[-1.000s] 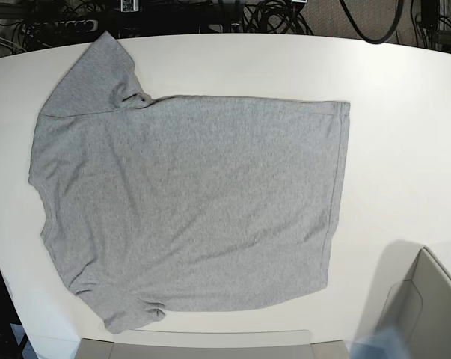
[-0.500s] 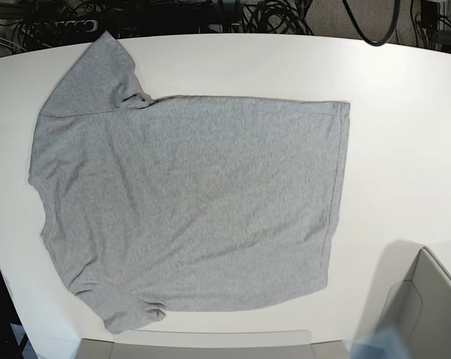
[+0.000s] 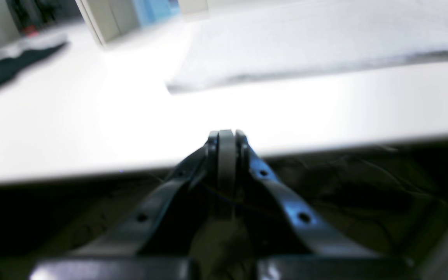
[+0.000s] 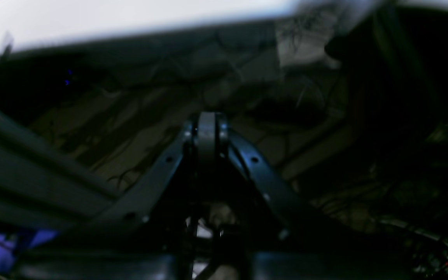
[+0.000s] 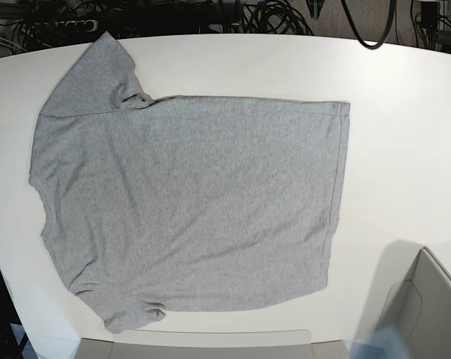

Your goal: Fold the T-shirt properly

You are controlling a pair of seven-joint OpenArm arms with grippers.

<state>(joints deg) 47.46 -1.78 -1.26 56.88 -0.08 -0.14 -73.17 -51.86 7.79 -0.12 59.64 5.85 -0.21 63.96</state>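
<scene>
Lying flat, the T-shirt [image 5: 188,206] runs left-right, hem rightward

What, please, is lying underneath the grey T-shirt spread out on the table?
The heather-grey short-sleeved T-shirt lies flat on the white table, which shows all round it. Anything beneath the cloth, including its underside, is covered.

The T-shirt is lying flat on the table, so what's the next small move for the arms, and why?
Probably bring both arms in over the table toward the T-shirt. It lies spread flat, plain side up, untouched. The left gripper and right gripper are both shut, empty and near the table's edge, only one's fingertips just showing in the base view. They would likely need to open before gripping an edge.
</scene>
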